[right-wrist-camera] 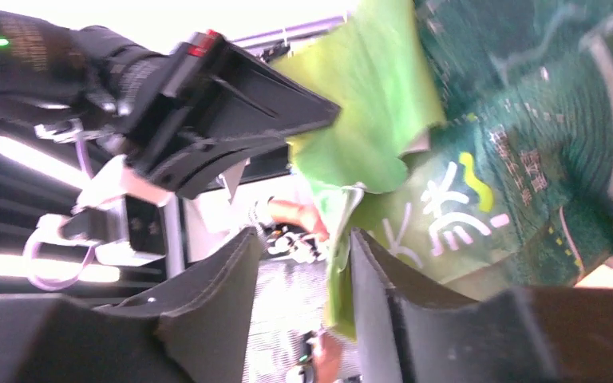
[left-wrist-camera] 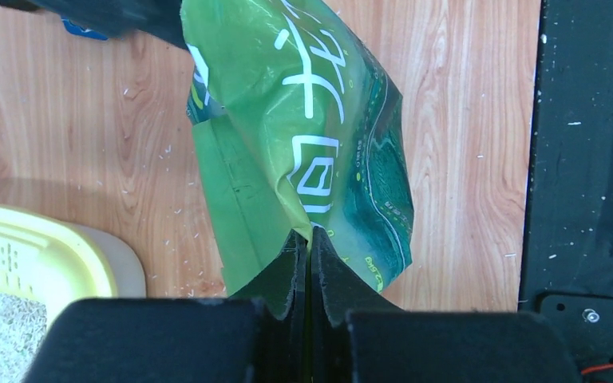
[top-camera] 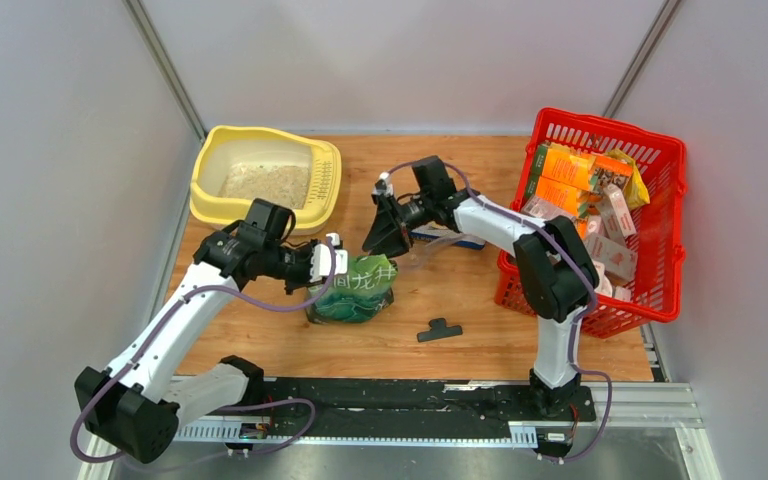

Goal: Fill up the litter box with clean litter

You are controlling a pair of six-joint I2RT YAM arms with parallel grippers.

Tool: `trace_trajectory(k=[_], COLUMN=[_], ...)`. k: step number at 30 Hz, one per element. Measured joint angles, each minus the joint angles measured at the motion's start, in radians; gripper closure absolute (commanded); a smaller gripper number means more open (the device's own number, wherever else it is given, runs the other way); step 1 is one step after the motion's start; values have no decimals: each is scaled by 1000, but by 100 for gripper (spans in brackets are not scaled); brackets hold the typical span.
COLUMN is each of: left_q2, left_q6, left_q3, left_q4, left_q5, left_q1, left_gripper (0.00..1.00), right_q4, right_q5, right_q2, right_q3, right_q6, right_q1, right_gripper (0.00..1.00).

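The pale yellow litter box (top-camera: pixel 205 175) stands at the back left with a patch of beige litter (top-camera: pixel 265 183) in it. A green pouch of clean litter (top-camera: pixel 355 290) sits on the wooden table in front of it. My left gripper (top-camera: pixel 332 265) is shut on the pouch's top edge; the left wrist view shows the jaws (left-wrist-camera: pixel 311 239) pressed together on the green film (left-wrist-camera: pixel 303 120). My right gripper (top-camera: pixel 382 245) is at the pouch's upper right, open. In the right wrist view its fingers (right-wrist-camera: pixel 303 239) stand apart, a flap of the pouch (right-wrist-camera: pixel 447 159) against one finger.
A red basket (top-camera: pixel 608 124) with orange and pink cartons stands at the right. A small black clip (top-camera: pixel 440 329) lies on the table to the right of the pouch. A black rail (top-camera: pixel 410 395) runs along the near edge. The litter box corner (left-wrist-camera: pixel 56 231) shows beside the pouch.
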Motion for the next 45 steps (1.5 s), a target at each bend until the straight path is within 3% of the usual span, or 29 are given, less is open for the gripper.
trace_trajectory(k=[3, 6, 8, 10, 11, 15, 19, 26, 36, 45], left_q2=[-32, -70, -89, -105, -110, -106, -95, -72, -72, -60], left_q6=[-19, -52, -84, -119, -140, -235, -306, -373, -502, -536], left_q3=[-27, -57, -74, -93, -101, -106, -108, -105, -106, -106], left_q4=[26, 52, 73, 101, 112, 145, 170, 172, 195, 202], left_q5=[-10, -11, -11, -11, -10, 6, 19, 61, 66, 89], left_q1=[1, 1, 2, 3, 5, 27, 57, 101, 123, 142], left_gripper=[100, 100, 100, 100, 100, 100, 100, 100, 100, 100], right_q4=[-57, -208, -389, -470, -497, -365, -299, -204, -113, -95], right_q5=[9, 70, 164, 259, 298, 409, 430, 487, 519, 539], right_q2=[-1, -3, -19, -82, -131, -505, -625, -476, -359, -299], right_q3=[105, 273, 416, 439, 416, 32, -93, -123, -126, -110], right_q6=[-106, -313, -616, -848, -940, -1270, -1528, -1713, -1767, -1769], right_q1=[-54, -115, -144, -157, -152, -68, 35, 128, 251, 254], right_gripper=[41, 38, 36, 33, 32, 31, 30, 29, 30, 42])
